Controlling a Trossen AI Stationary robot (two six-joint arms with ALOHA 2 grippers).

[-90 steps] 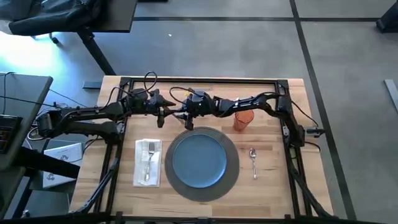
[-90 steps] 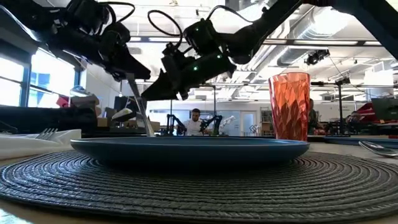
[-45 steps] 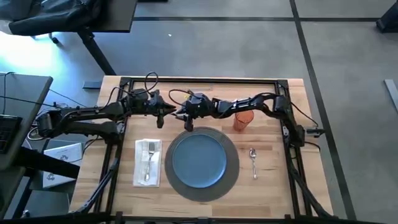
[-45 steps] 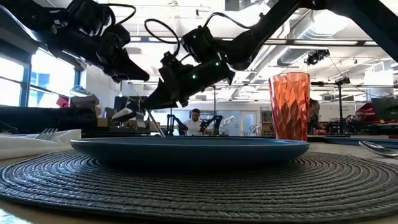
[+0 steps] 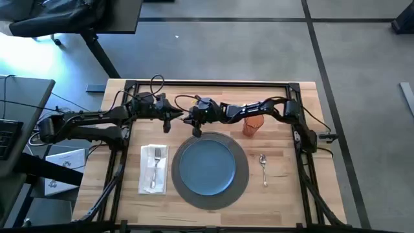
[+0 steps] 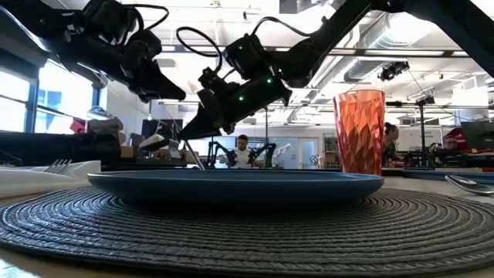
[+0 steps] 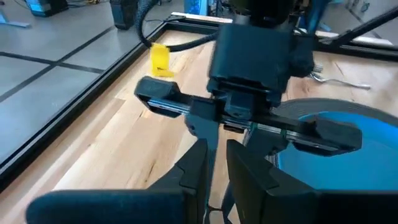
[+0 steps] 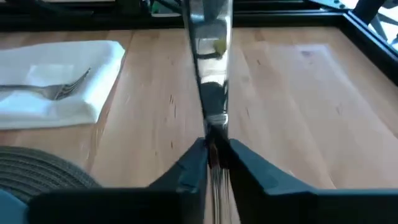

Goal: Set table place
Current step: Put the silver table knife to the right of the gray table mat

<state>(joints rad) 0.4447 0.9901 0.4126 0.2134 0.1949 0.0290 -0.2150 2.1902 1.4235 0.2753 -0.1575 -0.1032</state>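
Robotics lab, open-plan — low view looks past the plank tabletop (image 6: 15,266) into a big room w/ exposed ceiling ducts (image 6: 390,31) and strip lights. A person (image 6: 242,152) sits at the back beside another set of robot arms (image 6: 266,150) — high view shows grey floor (image 5: 259,45), desk (image 5: 22,110), office chair (image 5: 45,16).

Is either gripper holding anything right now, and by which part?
The right gripper pinches a table knife near its handle end; the left gripper looks empty.
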